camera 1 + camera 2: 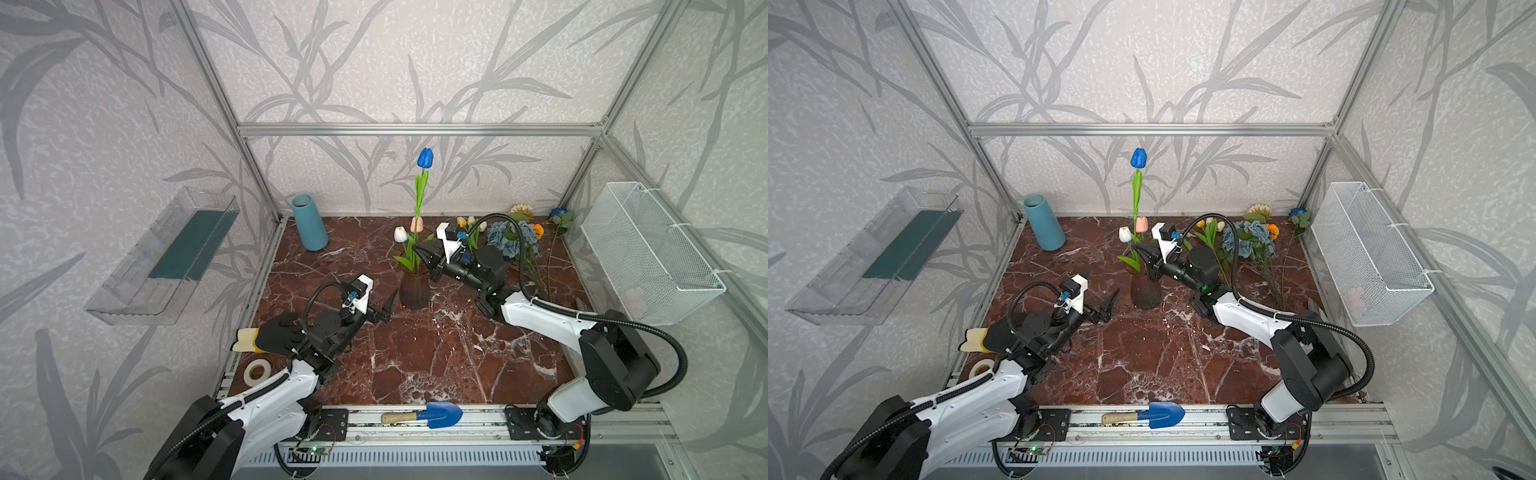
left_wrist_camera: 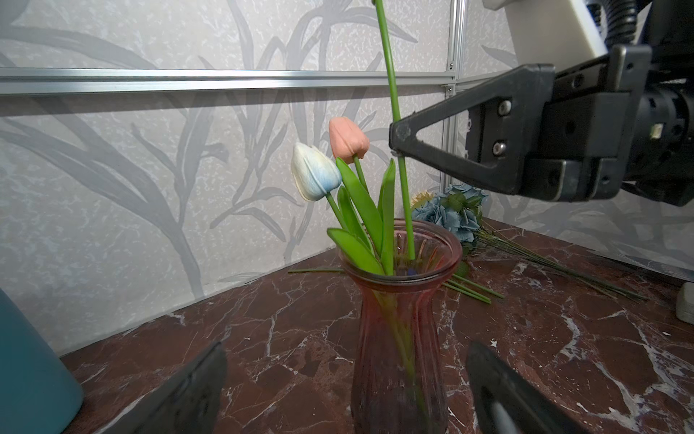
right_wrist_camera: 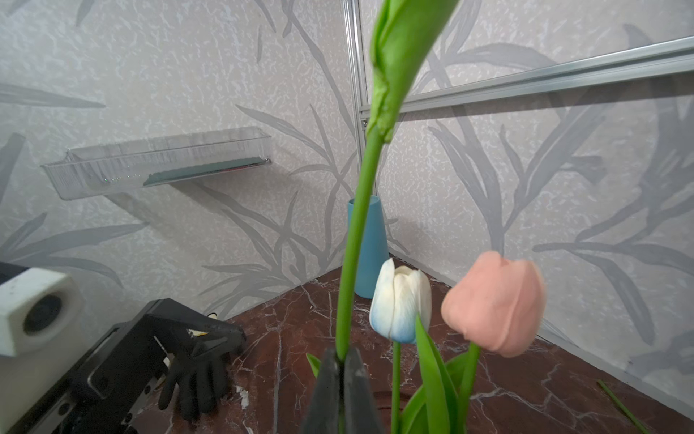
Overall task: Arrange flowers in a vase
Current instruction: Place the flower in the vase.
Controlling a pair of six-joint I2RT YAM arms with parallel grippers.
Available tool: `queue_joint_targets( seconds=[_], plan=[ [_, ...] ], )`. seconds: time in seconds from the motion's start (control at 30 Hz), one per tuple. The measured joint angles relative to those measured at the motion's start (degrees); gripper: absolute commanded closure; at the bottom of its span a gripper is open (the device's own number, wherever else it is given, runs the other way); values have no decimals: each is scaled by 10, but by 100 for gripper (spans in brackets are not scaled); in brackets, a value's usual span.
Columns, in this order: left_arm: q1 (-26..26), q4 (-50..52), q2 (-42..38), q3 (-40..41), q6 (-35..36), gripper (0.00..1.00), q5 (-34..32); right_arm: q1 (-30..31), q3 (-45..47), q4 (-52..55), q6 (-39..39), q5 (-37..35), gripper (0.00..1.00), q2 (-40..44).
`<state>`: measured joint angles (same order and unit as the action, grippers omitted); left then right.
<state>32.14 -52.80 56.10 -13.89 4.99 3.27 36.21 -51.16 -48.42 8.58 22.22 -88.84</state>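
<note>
- The right jaws are pinched shut on the green stem of the blue tulip [image 1: 425,158]. They grip low on it, just above the mouth of the vase [image 2: 398,338], probably so the long stem can be steered rather than left to wobble.
- In the left wrist view the stem's lower end is already inside the rim, while the bloom stands high above it.
- The left jaws stand wide and hold nothing. They sit well above the counter [image 1: 415,365] beside the vase, seemingly ready to steady the glass.
- The white tulip [image 2: 315,176] and pink tulip [image 2: 347,137] are in the vase, leaning away from the new stem.
- The dusty-blue roses [image 1: 509,239], yellow tulips [image 1: 465,221] and deep blue rose [image 1: 559,212] lie on the counter on the right arm's side, within its reach.
</note>
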Motion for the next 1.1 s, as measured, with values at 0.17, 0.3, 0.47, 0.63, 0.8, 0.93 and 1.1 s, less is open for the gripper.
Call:
queue_joint_targets(
  seconds=[0.17,0.3,0.47,0.63,0.8,0.93,1.1],
  plan=[
    [0,-5,7,0,0,1,0,10,10,8,-46,-25,100,0],
    [0,-9,9,0,0,1,0,10,23,7,-67,-45,100,0],
    [0,-9,9,1,0,1,0,10,36,10,-88,-64,100,0],
    [0,-9,9,1,0,1,0,10,36,15,-107,-72,94,0],
    [0,-9,9,2,0,1,0,10,45,21,-120,-76,76,1],
    [0,-9,9,7,0,1,0,10,52,28,-127,-83,71,6],
    [0,-8,7,11,0,1,-2,10,60,38,-132,-92,69,18]
  ],
)
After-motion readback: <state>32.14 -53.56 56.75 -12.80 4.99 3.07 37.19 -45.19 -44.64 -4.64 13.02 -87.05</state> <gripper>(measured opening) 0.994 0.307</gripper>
